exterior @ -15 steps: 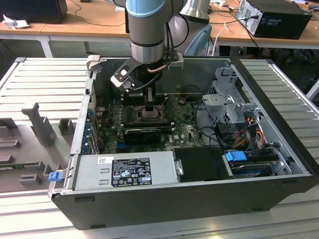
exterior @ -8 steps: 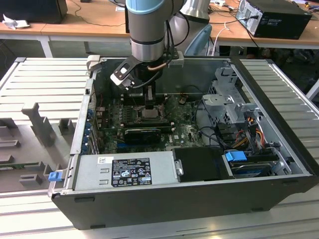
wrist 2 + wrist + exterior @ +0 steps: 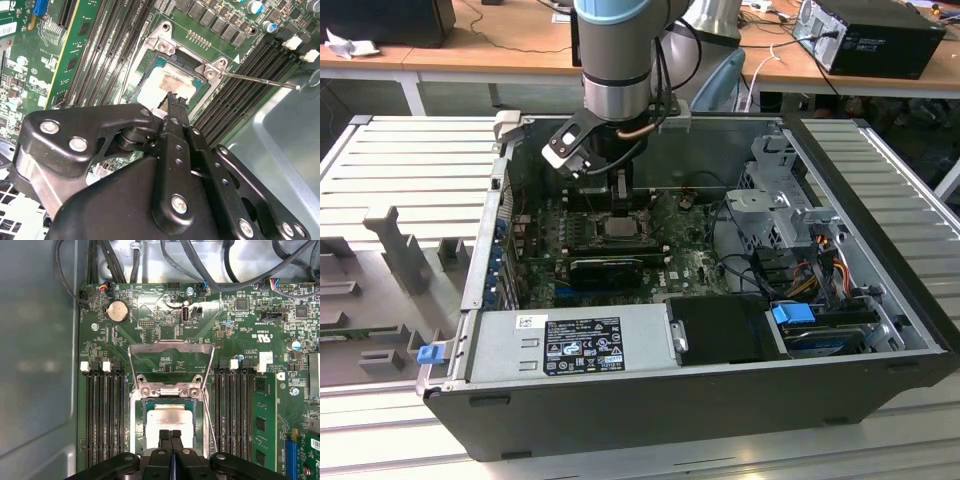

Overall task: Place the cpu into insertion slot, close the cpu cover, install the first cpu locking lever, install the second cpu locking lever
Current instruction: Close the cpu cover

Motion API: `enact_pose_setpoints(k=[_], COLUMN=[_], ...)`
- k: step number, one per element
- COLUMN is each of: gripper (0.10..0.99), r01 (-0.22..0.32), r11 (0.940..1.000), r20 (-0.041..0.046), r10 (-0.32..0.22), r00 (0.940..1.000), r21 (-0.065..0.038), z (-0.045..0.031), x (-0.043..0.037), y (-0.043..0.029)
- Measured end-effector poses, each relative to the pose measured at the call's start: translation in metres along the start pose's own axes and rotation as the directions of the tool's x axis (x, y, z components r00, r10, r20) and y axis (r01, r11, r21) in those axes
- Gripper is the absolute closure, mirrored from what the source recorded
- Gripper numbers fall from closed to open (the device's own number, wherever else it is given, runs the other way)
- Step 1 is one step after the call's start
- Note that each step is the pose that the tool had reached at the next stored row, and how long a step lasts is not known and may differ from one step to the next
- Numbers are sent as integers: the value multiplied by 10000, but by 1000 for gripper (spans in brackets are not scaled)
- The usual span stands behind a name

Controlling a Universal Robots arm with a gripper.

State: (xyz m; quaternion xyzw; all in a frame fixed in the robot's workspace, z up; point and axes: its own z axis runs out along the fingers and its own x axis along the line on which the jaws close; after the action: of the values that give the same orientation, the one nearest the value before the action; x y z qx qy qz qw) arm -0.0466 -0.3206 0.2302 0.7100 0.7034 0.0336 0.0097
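Ribbed grey metal bench (image 3: 380, 170) carrying an open computer case (image 3: 720, 400). Nearest in the exterior view is the power supply (image 3: 580, 345). At its twelve o'clock lies the green board (image 3: 545, 230) with the insertion slot (image 3: 137, 412).

- **Task item:** the cpu (image 3: 169, 422) lies flat inside the slot.
- **Grasping part:** the tool (image 3: 171, 436) has its fingers pressed together and grips nothing. Its tips are over the cpu's near edge; whether they touch it cannot be told.
- **Beyond:** the cpu cover (image 3: 170, 346) is hinged back, leaving the slot uncovered. One thin locking lever (image 3: 260, 80) stands free.

**Risks, as judged:**
- Closed tips bearing down could skew the chip or bend the socket contacts.
- A push at the cover could snag the loose lever or slip off the thin metal.

**Hidden or unclear:**
- The cpu edge beneath the tool and its seating notches.
- The slot in the exterior view, partly masked by the tool.
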Motion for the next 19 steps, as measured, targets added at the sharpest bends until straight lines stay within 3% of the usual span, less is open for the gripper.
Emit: enact_pose_setpoints(k=[3, 5, 6, 19], gripper=[980, 980, 980, 980], r01=[-9, -18, -20, -21], r11=[10000, 10000, 10000, 10000], r20=[-124, -286, -320, -333], r10=[9, 19, 21, 23], r00=[9999, 9996, 9995, 9994], r21=[37, 57, 57, 58], z=[1, 1, 1, -76], x=[-35, -62, -68, -65], y=[38, 49, 52, 61])
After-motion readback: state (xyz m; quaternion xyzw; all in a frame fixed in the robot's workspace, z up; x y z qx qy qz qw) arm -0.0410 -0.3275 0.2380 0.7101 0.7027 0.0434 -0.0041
